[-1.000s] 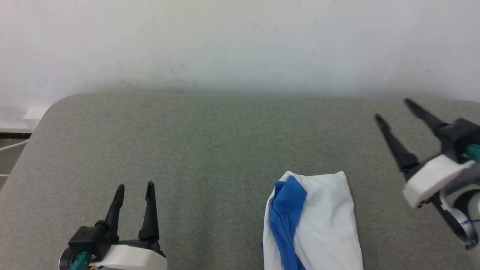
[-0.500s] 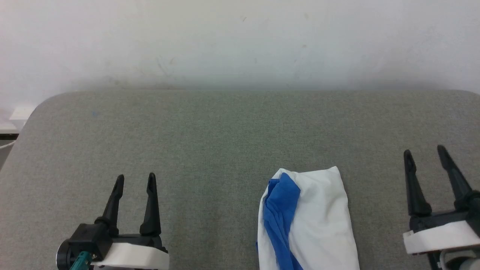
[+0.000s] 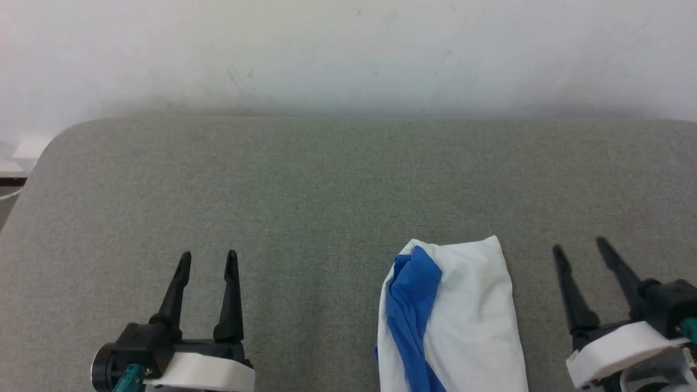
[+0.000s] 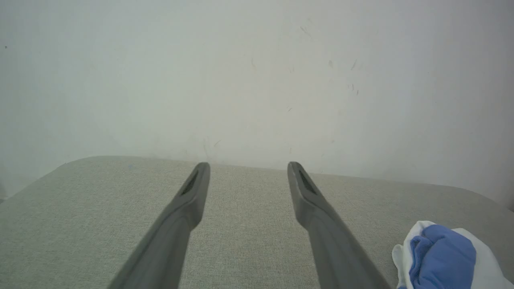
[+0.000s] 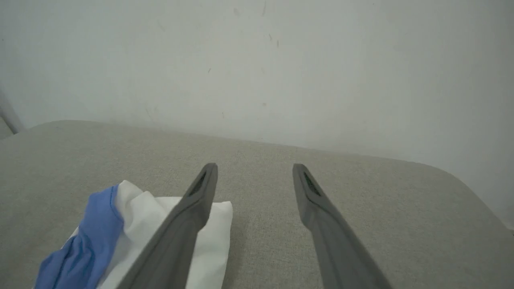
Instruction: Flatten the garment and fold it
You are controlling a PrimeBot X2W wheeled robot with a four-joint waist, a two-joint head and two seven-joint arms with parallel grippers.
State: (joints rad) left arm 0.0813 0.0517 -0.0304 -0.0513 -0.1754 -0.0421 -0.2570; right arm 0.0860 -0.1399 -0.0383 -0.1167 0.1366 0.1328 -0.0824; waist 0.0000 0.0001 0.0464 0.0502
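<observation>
garment: white and blue, lay bundled at lower centre-right on grey worktop. judged light, limp; best pinched at upper white corner. left pincer, right pincer stood open, empty.

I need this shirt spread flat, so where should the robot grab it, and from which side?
Probably the far white corner of the garment, with the open right gripper coming in from the right. That corner lies flat and free, nearest that gripper; the blue sleeve is bunched on the other side.
</observation>
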